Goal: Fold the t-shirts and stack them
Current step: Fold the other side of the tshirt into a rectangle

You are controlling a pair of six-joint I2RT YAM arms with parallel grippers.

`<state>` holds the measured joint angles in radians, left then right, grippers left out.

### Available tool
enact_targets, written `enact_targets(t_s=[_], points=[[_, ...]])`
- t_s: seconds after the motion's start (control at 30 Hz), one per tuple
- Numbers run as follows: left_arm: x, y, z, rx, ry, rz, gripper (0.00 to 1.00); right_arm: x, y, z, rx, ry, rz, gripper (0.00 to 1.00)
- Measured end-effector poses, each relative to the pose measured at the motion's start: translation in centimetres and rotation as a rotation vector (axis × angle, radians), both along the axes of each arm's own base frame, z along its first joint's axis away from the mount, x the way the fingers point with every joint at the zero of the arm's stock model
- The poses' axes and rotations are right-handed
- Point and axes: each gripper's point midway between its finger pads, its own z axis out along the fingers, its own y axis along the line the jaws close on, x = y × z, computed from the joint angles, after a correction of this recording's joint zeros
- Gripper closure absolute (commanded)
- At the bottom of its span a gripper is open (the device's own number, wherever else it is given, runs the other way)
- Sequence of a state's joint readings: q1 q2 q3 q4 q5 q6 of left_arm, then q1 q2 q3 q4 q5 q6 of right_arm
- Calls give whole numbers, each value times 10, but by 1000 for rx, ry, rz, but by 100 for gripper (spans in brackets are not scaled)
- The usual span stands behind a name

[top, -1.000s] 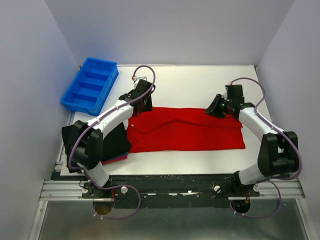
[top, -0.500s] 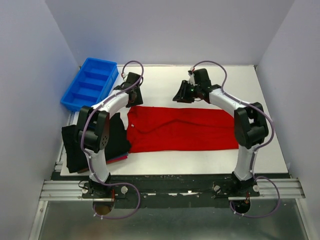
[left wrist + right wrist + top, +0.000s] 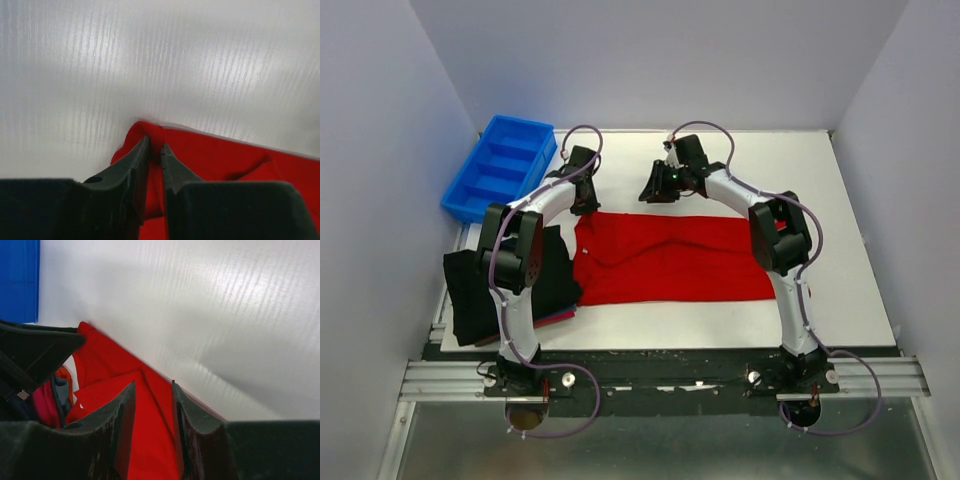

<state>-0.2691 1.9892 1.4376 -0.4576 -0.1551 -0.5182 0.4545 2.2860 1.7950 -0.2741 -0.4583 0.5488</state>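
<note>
Okay, bench (image 3: 840, 200) first: the red t-shirt (image 3: 670, 265) lies flat across its middle, long side running left-right. The folded black and dark-red t-shirts (image 3: 470, 295) sit stacked at its left end, and the blue bin (image 3: 520, 124) is further back on that side.

Biggest change vs. a second ago: your right arm has swung off the shirt's right end to the far edge, near the middle. That right end is now hidden behind the arm, so you can't tell if it shifted. The right tool (image 3: 153, 386) stands part-way apart, w/ cloth lying flat under the gap and nothing pinched. The left tool (image 3: 155, 143) has narrowed to a slit at the far-left corner, where the cloth bunches up; can't tell yet if it has hold.

Prob. both tools are lining up on the far edge for the next fold, so the red one isn't folded yet, let alone stacked.
</note>
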Motion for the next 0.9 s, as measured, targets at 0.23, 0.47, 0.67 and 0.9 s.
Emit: enact_targets(t_s=[0.23, 0.47, 0.67, 0.9], points=[[3, 4, -1, -7, -2, 4, 100, -1, 27, -7, 6, 2, 46, 58], [4, 5, -1, -14, -7, 5, 100, -12, 41, -18, 8, 32, 87, 58], [4, 5, -2, -15, -10, -2, 100, -17, 48, -25, 15, 51, 111, 59], [2, 4, -6, -19, -2, -12, 100, -18, 49, -35, 12, 66, 116, 66]])
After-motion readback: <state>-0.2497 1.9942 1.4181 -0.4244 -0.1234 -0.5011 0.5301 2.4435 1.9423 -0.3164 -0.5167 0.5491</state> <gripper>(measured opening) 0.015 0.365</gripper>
